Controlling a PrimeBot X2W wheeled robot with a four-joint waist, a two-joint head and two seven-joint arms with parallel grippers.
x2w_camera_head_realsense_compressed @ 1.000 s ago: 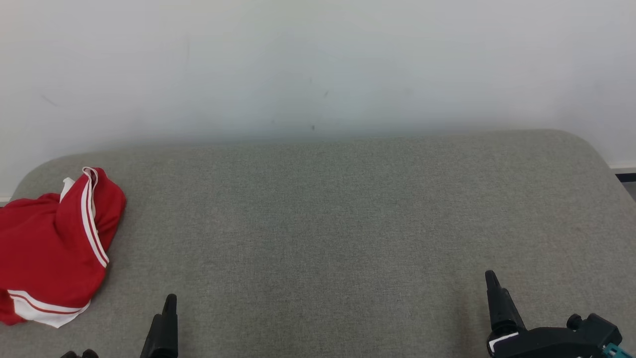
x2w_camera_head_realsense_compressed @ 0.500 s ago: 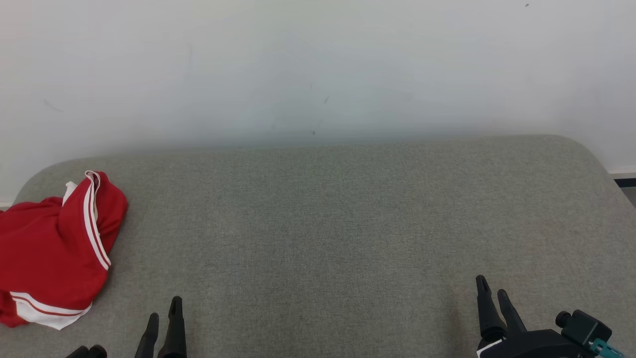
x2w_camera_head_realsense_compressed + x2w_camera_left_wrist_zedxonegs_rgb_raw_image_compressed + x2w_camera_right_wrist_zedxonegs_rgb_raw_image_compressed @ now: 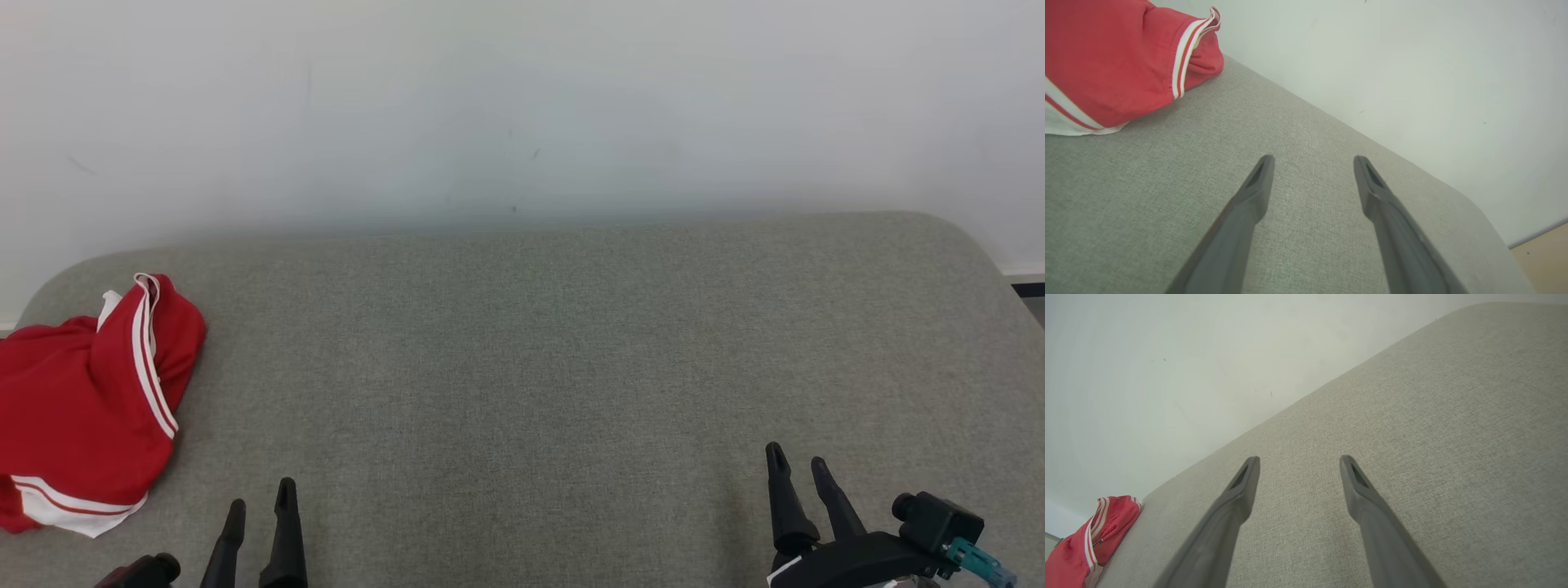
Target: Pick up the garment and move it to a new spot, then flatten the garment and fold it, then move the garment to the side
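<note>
Red crumpled cloth garment (image 3: 86, 400), white-striped, lies left of the left gripper (image 3: 261, 492); it and the right gripper (image 3: 795, 455) gape wide, empty.

Both my wrists have rolled. A second ago the head view caught only one finger of each, edge-on. Now my left gripper (image 3: 261, 492) and right gripper (image 3: 794, 454) each show two spread fingers (the right has also slid a little toward my left).

Long tapered black fingers (image 3: 287, 531) were noted on left gripper (image 3: 261, 494) and right gripper (image 3: 795, 456), the latter's black body marked white and fitted with a teal connector (image 3: 971, 560).
</note>
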